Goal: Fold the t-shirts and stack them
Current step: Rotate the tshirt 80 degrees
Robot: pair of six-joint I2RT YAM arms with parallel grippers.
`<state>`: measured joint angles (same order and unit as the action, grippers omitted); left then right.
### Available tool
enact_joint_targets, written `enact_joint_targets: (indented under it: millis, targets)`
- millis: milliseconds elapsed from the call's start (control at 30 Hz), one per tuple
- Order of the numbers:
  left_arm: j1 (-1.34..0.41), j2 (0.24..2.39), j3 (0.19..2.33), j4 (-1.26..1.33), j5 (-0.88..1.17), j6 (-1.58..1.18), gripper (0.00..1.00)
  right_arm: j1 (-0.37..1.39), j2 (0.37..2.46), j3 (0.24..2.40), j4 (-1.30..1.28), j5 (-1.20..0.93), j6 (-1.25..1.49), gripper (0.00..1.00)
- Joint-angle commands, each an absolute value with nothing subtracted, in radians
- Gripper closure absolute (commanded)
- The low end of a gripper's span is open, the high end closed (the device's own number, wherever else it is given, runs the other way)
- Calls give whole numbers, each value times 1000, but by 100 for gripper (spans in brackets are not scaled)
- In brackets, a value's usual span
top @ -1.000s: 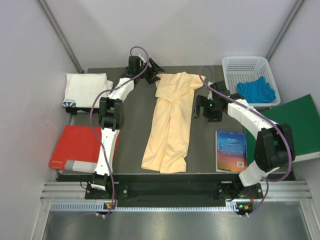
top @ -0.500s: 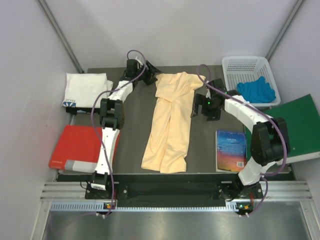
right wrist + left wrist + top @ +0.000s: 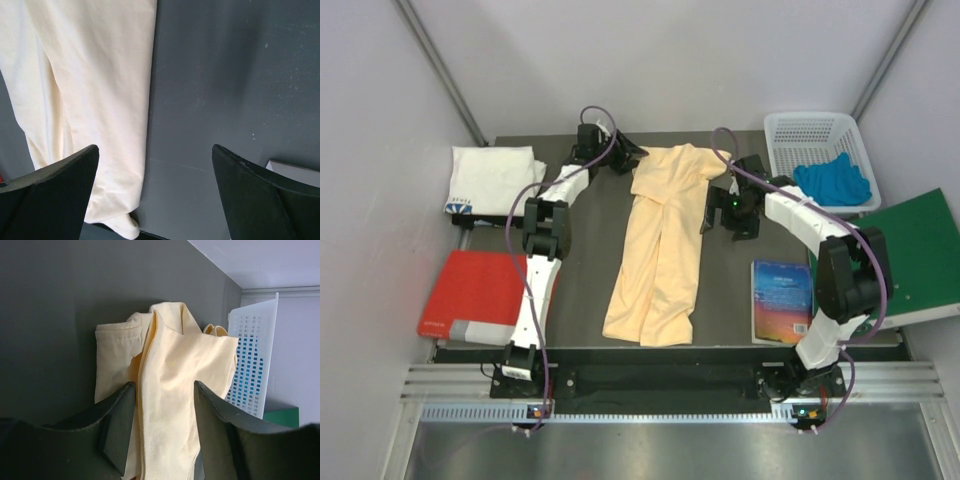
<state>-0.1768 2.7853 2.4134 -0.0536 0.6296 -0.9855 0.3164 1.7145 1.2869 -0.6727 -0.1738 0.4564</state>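
From the overhead camera I saw the peach-yellow t-shirt (image 3: pixel 660 250) lying lengthwise down the middle of the dark table (image 3: pixel 585 290), folded narrow, its sleeved end toward the far edge. The white t-shirt (image 3: pixel 490 178) sat folded at the far left corner with its small blue print at the near edge. The left gripper (image 3: pixel 632 158) was at the yellow shirt's far left corner, and the right gripper (image 3: pixel 728 218) hung just beside the shirt's right edge. A white basket (image 3: pixel 775 135) at the far right held a blue cloth (image 3: pixel 832 180). A red folder (image 3: pixel 480 290) lay near left, a book (image 3: pixel 782 298) lay near right, and a green folder (image 3: pixel 920 240) was beyond it.

Through the left wrist camera, the left gripper's two dark fingers (image 3: pixel 120 430) stood on either side of a fold of the yellow shirt (image 3: pixel 175 360), with cloth filling the gap between them. They were not yet pinching it, only straddling it. The basket's wall (image 3: pixel 252 355) showed behind the shirt.

Through the right wrist camera, the right gripper (image 3: pixel 154 150) was spread wide with nothing in it. Bare table (image 3: pixel 225 75) lay under most of the gap, and the shirt's long edge (image 3: pixel 85 75) ran below its left finger.
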Motion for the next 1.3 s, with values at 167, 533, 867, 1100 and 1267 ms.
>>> enact_joint_targets:
  millis: [167,533,867,1100,1267]
  targets:
    - [-210,2806,2431,-32,689,-945,60,305,1746,1408,-680,-130,459,5]
    - [-175,2746,2430,55,696,-995,100,290,1762,1414,-655,-81,491,5]
    - [-141,2694,2411,113,704,-1008,100,189,1968,1549,-388,-175,618,9]
    - [-123,2668,2382,124,715,-1000,100,189,2120,1667,-279,-178,689,11]
    - [-118,2671,2373,124,727,-1009,100,189,2175,1703,-244,-146,719,10]
